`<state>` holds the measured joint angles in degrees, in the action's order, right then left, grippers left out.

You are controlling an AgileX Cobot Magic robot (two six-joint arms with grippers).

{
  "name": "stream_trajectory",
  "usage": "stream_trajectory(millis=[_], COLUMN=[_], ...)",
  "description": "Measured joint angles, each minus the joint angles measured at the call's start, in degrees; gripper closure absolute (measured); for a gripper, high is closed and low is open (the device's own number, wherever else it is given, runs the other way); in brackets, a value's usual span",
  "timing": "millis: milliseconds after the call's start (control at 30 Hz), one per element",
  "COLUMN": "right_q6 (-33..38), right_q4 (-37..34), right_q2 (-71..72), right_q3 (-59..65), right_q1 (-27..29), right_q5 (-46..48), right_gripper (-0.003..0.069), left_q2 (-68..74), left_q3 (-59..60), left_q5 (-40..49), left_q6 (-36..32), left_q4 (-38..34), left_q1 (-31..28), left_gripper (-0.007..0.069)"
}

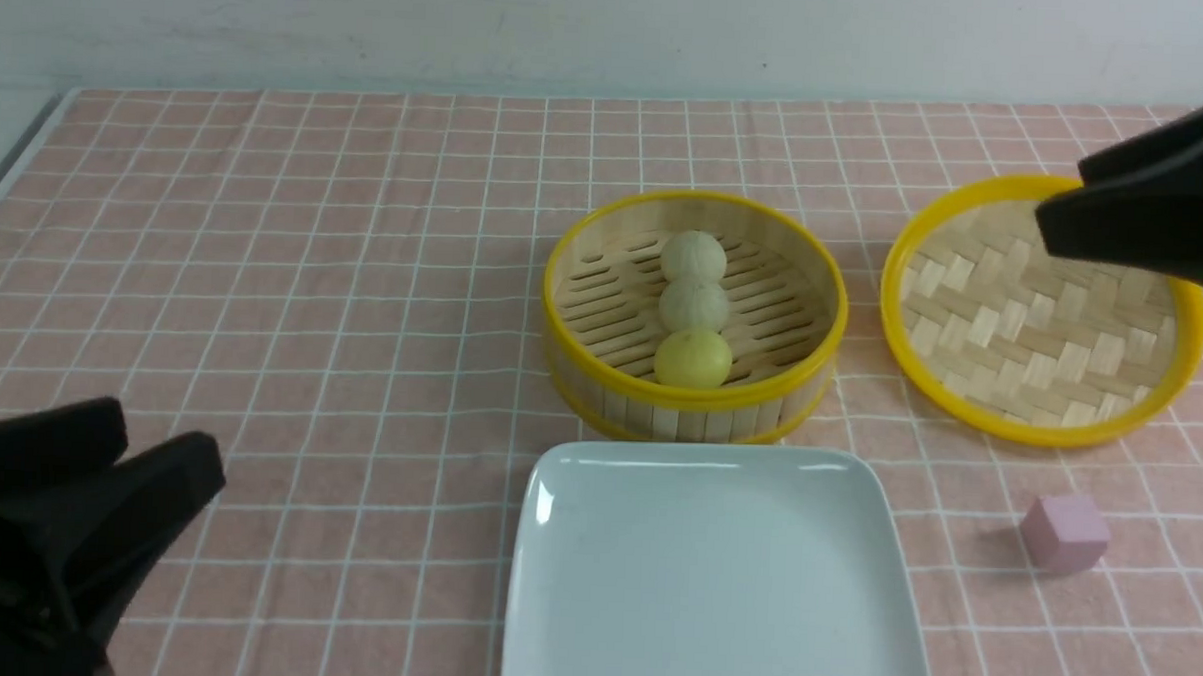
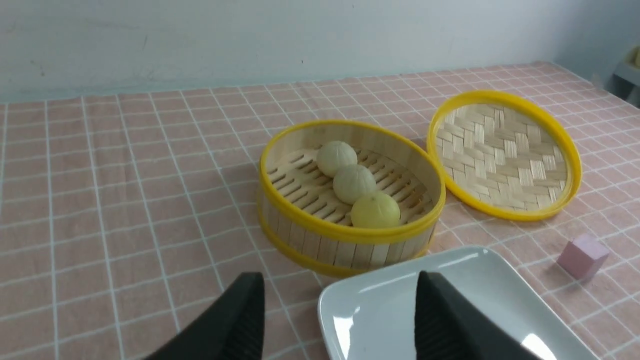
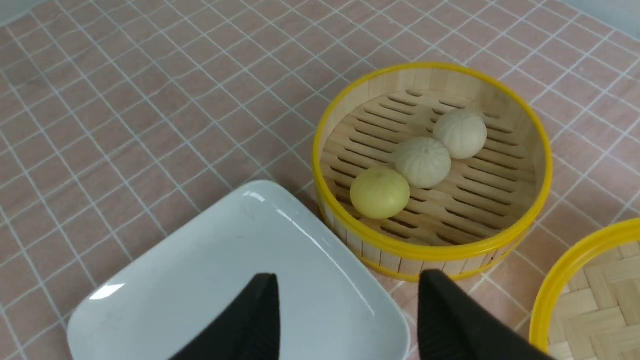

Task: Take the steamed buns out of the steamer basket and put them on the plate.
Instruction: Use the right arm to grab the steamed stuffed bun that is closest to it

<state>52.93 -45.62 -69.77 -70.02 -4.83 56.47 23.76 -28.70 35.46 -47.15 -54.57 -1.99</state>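
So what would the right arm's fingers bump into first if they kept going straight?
Probably the steamer basket: the right fingers point at its near wall, just past a corner of the plate. Depth is unclear, so they might clip that corner first.

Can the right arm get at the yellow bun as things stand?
Probably yes: the basket is uncovered, lid beside it, nothing over the yellow bun, right fingers open and empty.

My front camera looked forward and down across the worktop. Both wrist cameras sat nearer, on opposite sides, and all three shared the steamer basket and plate.
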Motion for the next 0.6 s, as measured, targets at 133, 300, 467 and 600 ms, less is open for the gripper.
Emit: stream_trajectory(millis=[133, 300, 467, 600], right_q6=[4.0, 5.5, 4.0, 4.0], right_q4=[0.3, 1.2, 2.3, 4.4], right_q2=[-7.1, -14.5, -22.7, -30.5], right_q3=[-5.5, -10.8, -15.1, -19.2], right_q1=[-1.6, -5.7, -8.3, -9.9], right_q5=[0.2, 0.2, -0.3, -1.0], right_gripper=[0.0277, 0.0277, 0.0277, 0.0277], left_q2=[2.4, 4.8, 7.8, 11.4], left_q3=[0.0, 0.0, 0.0, 0.0], left_q5=[-3.4, -5.3, -6.3, -5.9], left_q6=[-2.7, -2.9, -3.9, -8.6], left_q4=[-3.3, -3.9, -7.5, -12.6], left_q1=[0.0, 0.0, 0.0, 0.0], left_gripper=[0.0189, 0.0188, 0.0188, 0.0188])
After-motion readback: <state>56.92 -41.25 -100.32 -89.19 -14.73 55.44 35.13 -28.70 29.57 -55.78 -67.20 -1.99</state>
